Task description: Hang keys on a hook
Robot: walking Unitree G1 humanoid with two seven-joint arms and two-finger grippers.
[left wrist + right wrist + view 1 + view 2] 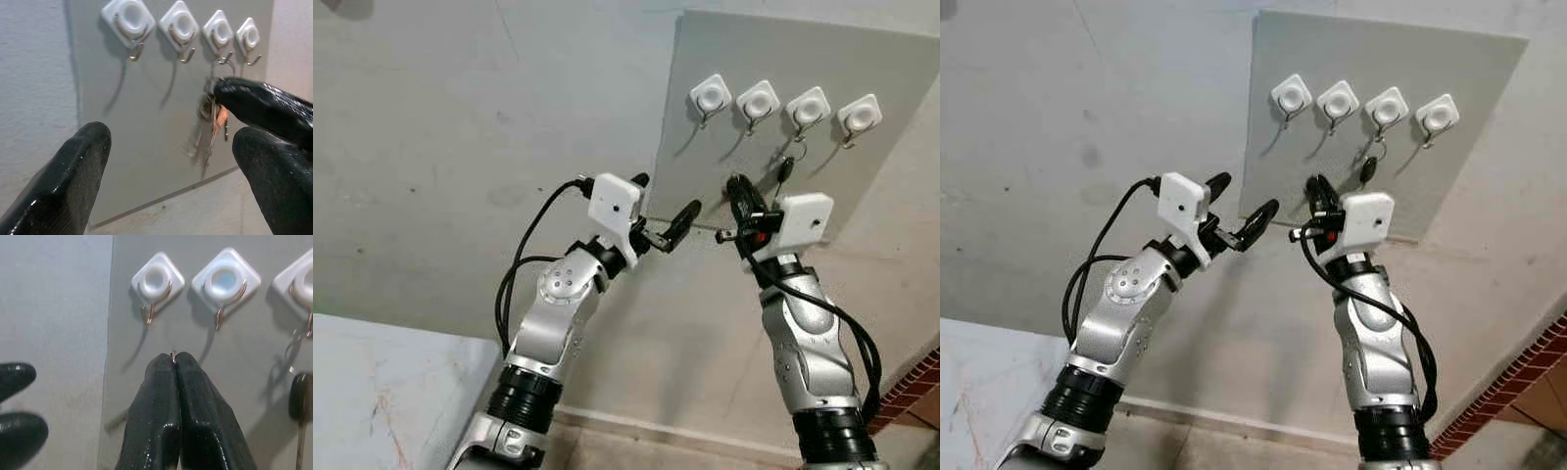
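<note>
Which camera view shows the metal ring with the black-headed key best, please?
The right wrist view: the metal ring with the black-headed key hangs sharp and close from the third white square hook, though it is cut by the picture's edge. The left wrist view blurs it; the eye views show it small.

Seen from the head, both eye views tilted down at a grey board [783, 117] on the wall, arms rising from six o'clock. Shared across both: four white hooks [1363, 108] at about one o'clock. Left wrist view set close, facing the same hooks [183, 27] past its own fingers; blurred in places, perhaps keys. Right wrist view nearer still, looking straight at the board [195, 347].
</note>
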